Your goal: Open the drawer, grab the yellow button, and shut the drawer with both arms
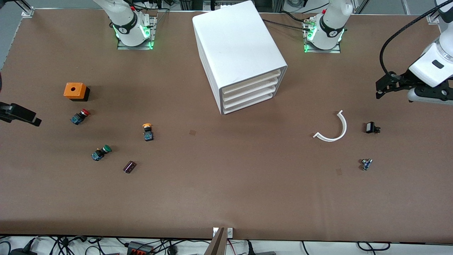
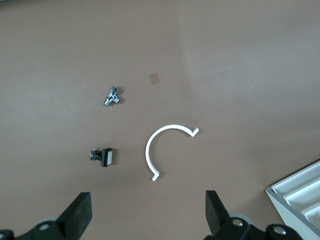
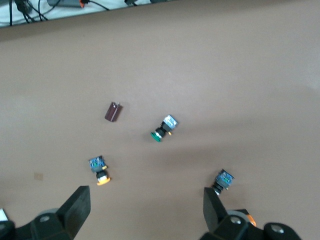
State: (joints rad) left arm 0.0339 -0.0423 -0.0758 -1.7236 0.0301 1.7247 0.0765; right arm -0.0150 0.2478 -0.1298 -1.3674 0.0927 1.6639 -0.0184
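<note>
The white cabinet (image 1: pixel 237 46) stands at the middle of the table near the arms' bases. Its uppermost drawer (image 1: pixel 252 81) is shut, like the three below it. The orange-yellow capped button (image 1: pixel 147 131) lies on the table toward the right arm's end; it also shows in the right wrist view (image 3: pixel 99 171). My right gripper (image 1: pixel 30 118) hangs open and empty at that end of the table, its fingers (image 3: pixel 77 207) wide apart. My left gripper (image 1: pixel 384 86) hangs open and empty over the left arm's end, its fingers (image 2: pixel 80 210) wide apart.
A red-capped button (image 1: pixel 79 117), a green-capped button (image 1: pixel 101 152), an orange box (image 1: pixel 75 91) and a purple cylinder (image 1: pixel 129 166) lie near the yellow button. A white arc piece (image 1: pixel 332 129), a black part (image 1: pixel 371 128) and a metal part (image 1: pixel 366 164) lie toward the left arm's end.
</note>
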